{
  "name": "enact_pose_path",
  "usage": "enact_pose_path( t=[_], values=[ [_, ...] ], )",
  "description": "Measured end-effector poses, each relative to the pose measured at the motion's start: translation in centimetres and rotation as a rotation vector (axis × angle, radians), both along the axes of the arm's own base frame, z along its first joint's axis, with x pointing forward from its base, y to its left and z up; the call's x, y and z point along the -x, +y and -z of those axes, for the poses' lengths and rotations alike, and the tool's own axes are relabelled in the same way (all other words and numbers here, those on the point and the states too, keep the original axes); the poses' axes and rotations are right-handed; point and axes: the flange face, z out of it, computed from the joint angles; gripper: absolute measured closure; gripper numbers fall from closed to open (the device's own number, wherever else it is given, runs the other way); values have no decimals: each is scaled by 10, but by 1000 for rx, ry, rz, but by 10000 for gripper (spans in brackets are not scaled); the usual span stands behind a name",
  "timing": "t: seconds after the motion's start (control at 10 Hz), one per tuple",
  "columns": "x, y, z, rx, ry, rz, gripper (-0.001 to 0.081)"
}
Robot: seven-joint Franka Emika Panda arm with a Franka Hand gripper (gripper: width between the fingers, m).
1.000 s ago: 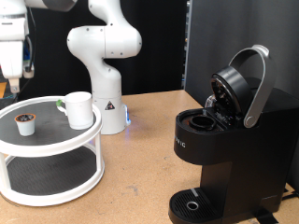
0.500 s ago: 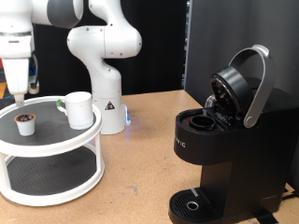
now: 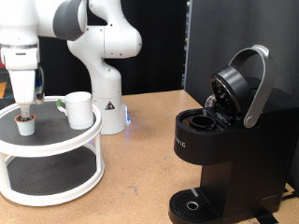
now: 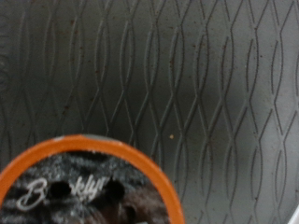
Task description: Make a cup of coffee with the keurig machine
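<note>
The white cup [image 3: 78, 109] stands on the top tier of a round two-tier stand [image 3: 56, 140] at the exterior view's left. A small coffee pod [image 3: 26, 123] sits on the same tier, left of the cup. My gripper [image 3: 25, 105] hangs straight down just above the pod, its fingertips close to the pod's top. The wrist view shows the pod's orange-rimmed foil lid [image 4: 89, 187] on the grey patterned mat [image 4: 187, 75]; no fingers show there. The black keurig machine [image 3: 220, 140] stands at the right with its lid handle [image 3: 254, 84] raised and its pod chamber [image 3: 201, 121] open.
The robot's white base [image 3: 103, 93] stands behind the stand and the cup. The stand's lower tier [image 3: 51, 173] holds nothing I can see. A wooden table [image 3: 140, 177] lies between the stand and the machine. The machine's round drip base [image 3: 192, 205] is at the bottom.
My gripper has moved to the right and down, from above the stand's left part to just above the pod. The cup, pod and machine have not moved.
</note>
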Motion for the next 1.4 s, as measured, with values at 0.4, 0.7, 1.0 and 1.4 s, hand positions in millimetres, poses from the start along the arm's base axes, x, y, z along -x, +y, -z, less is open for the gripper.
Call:
enact_pose_path(
  t=[0.4,0.7,1.0,1.4],
  values=[
    [3,3,17,5,-10,2,1],
    [5,3,27,11,-11,2,1],
    [6,3,30,10,-7,3,1],
    [6,3,32,8,-2,13,296]
  ],
)
